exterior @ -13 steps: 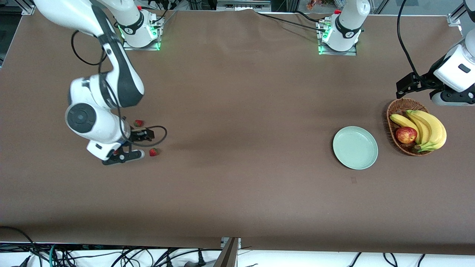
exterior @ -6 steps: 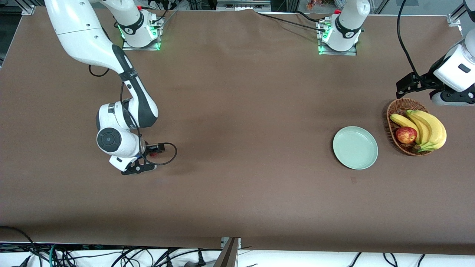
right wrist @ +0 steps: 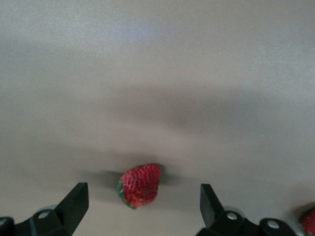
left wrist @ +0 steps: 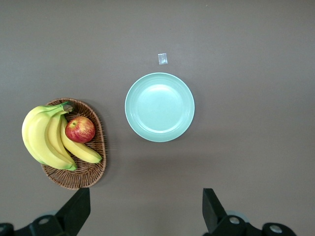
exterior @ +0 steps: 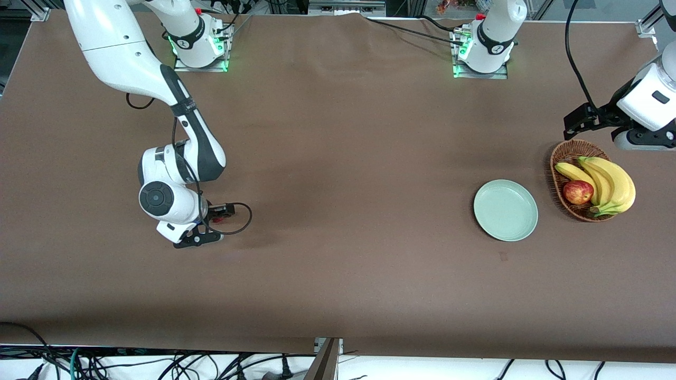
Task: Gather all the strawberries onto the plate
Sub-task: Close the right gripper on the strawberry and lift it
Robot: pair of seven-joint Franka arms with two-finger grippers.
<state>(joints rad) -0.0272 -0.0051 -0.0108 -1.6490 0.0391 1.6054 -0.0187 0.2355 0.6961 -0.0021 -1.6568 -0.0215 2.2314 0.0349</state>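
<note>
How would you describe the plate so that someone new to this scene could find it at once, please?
Look toward the left arm's end of the brown table, where a wicker basket holds bananas and an apple. The plate lies beside that basket, on the side toward the table's middle. It is the only smooth, round, pale mint-green dish, and it holds nothing.

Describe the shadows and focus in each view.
Front view: sharp, soft arm shadows on the table. Right wrist view: hazy, washed-out, a dark shadow band over the strawberry between the open right gripper. Left wrist view: crisp, evenly lit plate, open left gripper.
</note>
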